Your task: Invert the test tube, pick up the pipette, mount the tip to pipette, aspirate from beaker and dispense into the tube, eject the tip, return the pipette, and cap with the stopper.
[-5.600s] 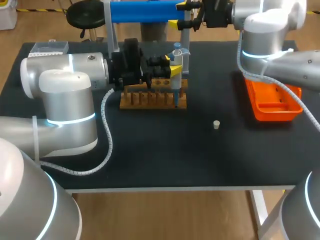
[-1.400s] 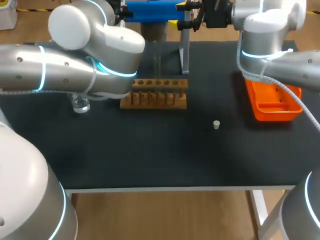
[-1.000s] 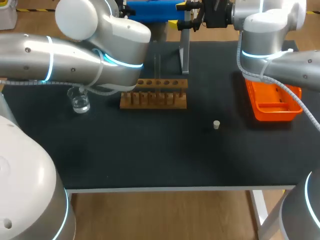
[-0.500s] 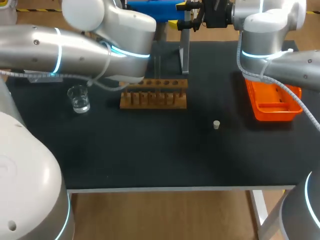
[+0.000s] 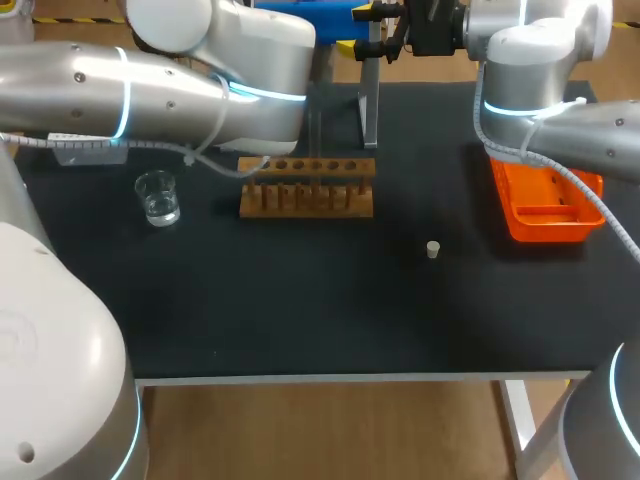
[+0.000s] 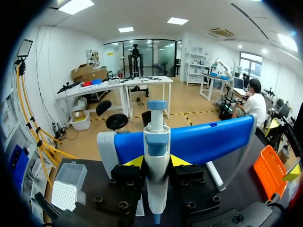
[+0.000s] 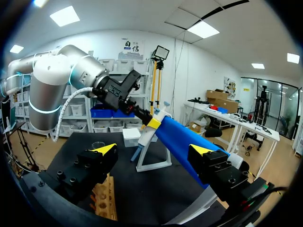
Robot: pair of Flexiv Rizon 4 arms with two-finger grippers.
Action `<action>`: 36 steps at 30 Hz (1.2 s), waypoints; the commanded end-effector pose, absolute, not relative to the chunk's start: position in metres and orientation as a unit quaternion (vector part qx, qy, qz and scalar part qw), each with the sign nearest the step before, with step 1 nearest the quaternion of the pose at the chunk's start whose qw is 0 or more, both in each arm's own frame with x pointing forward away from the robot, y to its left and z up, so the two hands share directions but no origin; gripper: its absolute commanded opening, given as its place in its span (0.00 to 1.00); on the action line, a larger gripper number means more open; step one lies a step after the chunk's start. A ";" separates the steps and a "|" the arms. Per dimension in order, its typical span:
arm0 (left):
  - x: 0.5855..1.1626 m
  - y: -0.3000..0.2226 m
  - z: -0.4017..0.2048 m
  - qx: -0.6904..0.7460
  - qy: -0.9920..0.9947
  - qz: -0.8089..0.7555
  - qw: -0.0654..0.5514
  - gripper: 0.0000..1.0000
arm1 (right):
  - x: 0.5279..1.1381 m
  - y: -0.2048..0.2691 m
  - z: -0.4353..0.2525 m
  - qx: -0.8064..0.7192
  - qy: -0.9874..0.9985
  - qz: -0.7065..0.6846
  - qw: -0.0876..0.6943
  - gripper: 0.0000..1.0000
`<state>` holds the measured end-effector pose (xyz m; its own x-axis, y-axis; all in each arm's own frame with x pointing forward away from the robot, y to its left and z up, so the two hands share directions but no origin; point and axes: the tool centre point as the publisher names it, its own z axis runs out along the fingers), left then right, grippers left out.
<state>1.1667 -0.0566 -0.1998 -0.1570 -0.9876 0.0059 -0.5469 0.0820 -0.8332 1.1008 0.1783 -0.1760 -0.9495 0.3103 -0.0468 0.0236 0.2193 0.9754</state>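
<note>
The left pincer [image 6: 157,161] pinches the pipette [image 6: 156,142] upright between its yellow tips, with a tip box [image 6: 68,185] off to one side and the blue stand [image 6: 208,139] just behind. The right pincer [image 7: 153,149] hangs spread beside that stand. On the tabletop [image 5: 330,310], the beaker [image 5: 158,197] holds clear liquid.

The gripper [image 6: 156,161] pinches the pipette [image 6: 156,142] from both sides, standing up, with the blue stand [image 6: 213,139] behind and a tip box [image 6: 68,185] nearby
</note>
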 end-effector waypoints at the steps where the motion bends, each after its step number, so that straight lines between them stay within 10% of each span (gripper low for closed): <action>1: 1.169 -0.057 -0.199 -0.575 0.672 -0.356 0.301 0.00 | 1.102 0.179 -0.176 0.108 0.773 0.615 0.116 1.00; 2: 1.169 -0.057 -0.199 -0.576 0.672 -0.357 0.300 0.00 | 1.102 0.179 -0.176 0.108 0.773 0.615 0.116 1.00; 3: 1.169 -0.057 -0.199 -0.576 0.672 -0.357 0.299 0.23 | 1.102 0.179 -0.176 0.108 0.773 0.615 0.116 1.00; 4: 1.169 -0.057 -0.199 -0.576 0.672 -0.357 0.298 0.95 | 1.102 0.179 -0.176 0.108 0.773 0.615 0.116 1.00; 5: 1.169 -0.057 -0.199 -0.576 0.672 -0.358 0.297 1.00 | 1.102 0.179 -0.176 0.108 0.773 0.615 0.116 1.00; 36: 1.051 -0.056 -0.133 -0.374 0.738 -0.506 0.243 1.00 | 1.102 0.179 -0.176 0.108 0.773 0.615 0.116 1.00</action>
<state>1.0944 -0.0789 -0.1434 -0.3648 -0.9304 -0.0351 -0.4019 0.1914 -0.8955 1.1008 0.1783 -0.1760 -0.9495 0.3103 -0.0469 0.0235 0.2193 0.9754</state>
